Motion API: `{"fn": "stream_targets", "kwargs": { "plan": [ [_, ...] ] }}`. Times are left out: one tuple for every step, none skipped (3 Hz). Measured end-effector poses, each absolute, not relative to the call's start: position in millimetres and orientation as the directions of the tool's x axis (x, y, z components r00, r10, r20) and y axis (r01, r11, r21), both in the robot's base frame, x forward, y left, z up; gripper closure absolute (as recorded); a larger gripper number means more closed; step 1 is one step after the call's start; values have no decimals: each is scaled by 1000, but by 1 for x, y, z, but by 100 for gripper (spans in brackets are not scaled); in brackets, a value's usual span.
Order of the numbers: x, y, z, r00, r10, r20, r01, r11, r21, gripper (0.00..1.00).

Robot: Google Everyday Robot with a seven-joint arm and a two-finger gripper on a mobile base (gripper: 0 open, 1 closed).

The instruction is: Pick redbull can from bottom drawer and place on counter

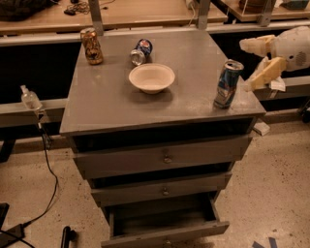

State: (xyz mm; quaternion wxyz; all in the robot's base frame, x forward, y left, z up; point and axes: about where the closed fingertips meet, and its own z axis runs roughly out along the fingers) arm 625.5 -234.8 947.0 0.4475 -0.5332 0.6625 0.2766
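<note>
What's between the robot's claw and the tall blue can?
Nothing: camera view shows a bare gap between the open gripper, right of the counter, and the redbull can.

A speckled pale floor (276,184) is seen from 4 to 8 o'clock. Light wooden desks (145,14) are set along 12 o'clock, behind grey metal posts (96,17). A grey rail (19,115) is run at 9 o'clock. The gripper (256,60) is held at 3 o'clock, fingers spread.
</note>
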Motion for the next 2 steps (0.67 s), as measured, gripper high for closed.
{"fn": "stream_targets", "kwargs": {
  "plan": [
    [614, -250, 960, 80, -427, -901, -941, 265, -210, 0],
    [616, -247, 959, 81, -430, -899, -942, 262, -210, 0]
  ]
}}
